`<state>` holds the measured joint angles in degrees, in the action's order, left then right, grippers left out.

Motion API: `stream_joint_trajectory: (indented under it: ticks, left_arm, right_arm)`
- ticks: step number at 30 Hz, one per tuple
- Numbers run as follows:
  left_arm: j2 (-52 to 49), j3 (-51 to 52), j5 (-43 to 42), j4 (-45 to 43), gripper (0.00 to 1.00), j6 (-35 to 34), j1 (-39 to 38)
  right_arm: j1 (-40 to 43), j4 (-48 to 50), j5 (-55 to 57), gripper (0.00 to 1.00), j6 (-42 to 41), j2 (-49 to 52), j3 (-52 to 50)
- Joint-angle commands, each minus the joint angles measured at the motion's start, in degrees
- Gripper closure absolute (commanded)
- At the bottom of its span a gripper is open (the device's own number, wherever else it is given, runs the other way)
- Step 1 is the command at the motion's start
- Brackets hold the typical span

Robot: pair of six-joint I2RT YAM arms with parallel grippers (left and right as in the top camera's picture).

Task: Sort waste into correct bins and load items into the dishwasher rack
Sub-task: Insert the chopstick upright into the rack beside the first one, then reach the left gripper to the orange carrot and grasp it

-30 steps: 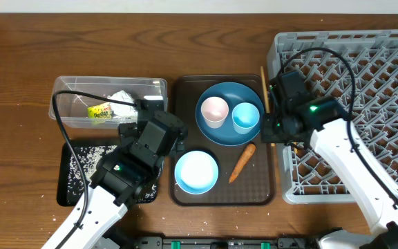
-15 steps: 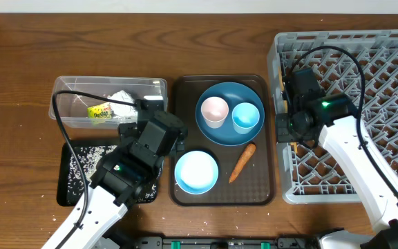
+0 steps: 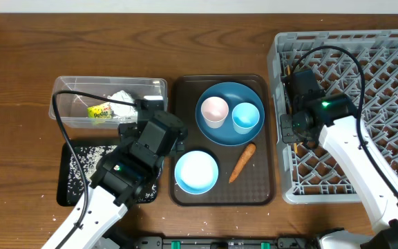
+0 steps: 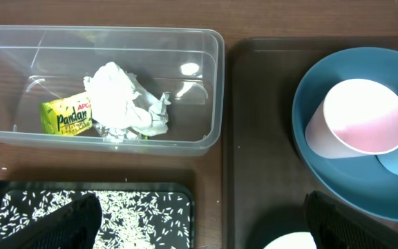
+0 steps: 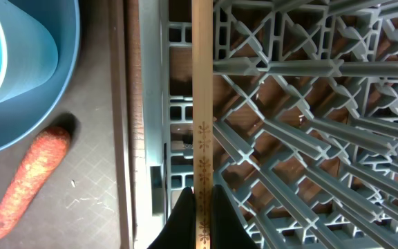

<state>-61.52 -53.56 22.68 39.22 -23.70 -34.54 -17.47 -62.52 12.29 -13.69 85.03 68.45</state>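
Note:
My right gripper (image 3: 288,128) (image 5: 202,214) is shut on the wooden chopsticks (image 5: 202,104) and holds them over the left edge of the grey dishwasher rack (image 3: 365,76) (image 5: 309,69). My left gripper (image 3: 159,123) (image 4: 206,235) is open and empty above the gap between the black tray (image 3: 66,155) and the brown tray. The clear tub (image 3: 68,86) holds the tissue (image 4: 123,100) and the wrapper (image 4: 64,116). Rice (image 4: 130,214) lies in the black tray. The carrot (image 3: 242,162) lies by the dark-blue plate (image 3: 220,135).
The brown serving tray (image 3: 185,90) carries the plate, with a white-pink cup (image 3: 214,111) and a light-blue cup (image 3: 246,116) on it, and a light-blue bowl (image 3: 196,171). The left arm's cable arcs over the tub.
My right gripper has carried the chopsticks rightward from the brown tray's right edge to over the rack's left edge. The left arm has not moved.

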Motion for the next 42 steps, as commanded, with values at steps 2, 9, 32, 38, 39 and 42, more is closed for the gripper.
stream_joint_trajectory:
  ticks: [2,9,32,38,39,42]
  left_arm:
    - [-0.2,-1.1,0.7,0.2,0.04,0.7,0.2]
    - [-0.2,-1.1,0.7,0.2,0.04,0.7,0.2]
    - [-0.2,-1.1,0.7,0.2,0.04,0.7,0.2]
    - [-0.2,-1.1,0.7,0.2,0.05,0.7,0.2]
    - [-0.2,-1.1,0.4,0.2,0.04,0.7,0.2]
    - [-0.2,-1.1,-5.6,0.7,0.04,0.7,0.2]
  right_arm:
    - [0.7,-0.1,1.3,0.99,0.7,-0.7,-0.2]
    - [0.7,-0.1,1.2,0.87,0.7,-0.7,-0.2]
    - [0.7,-0.1,1.2,0.01,0.7,-0.7,-0.2]
    - [0.7,-0.1,1.2,0.01,0.7,-0.7,-0.2]
    - [0.7,-0.1,1.2,0.01,0.7,-0.7,-0.2]
    - [0.7,-0.1,1.2,0.01,0.7,-0.7,-0.2]
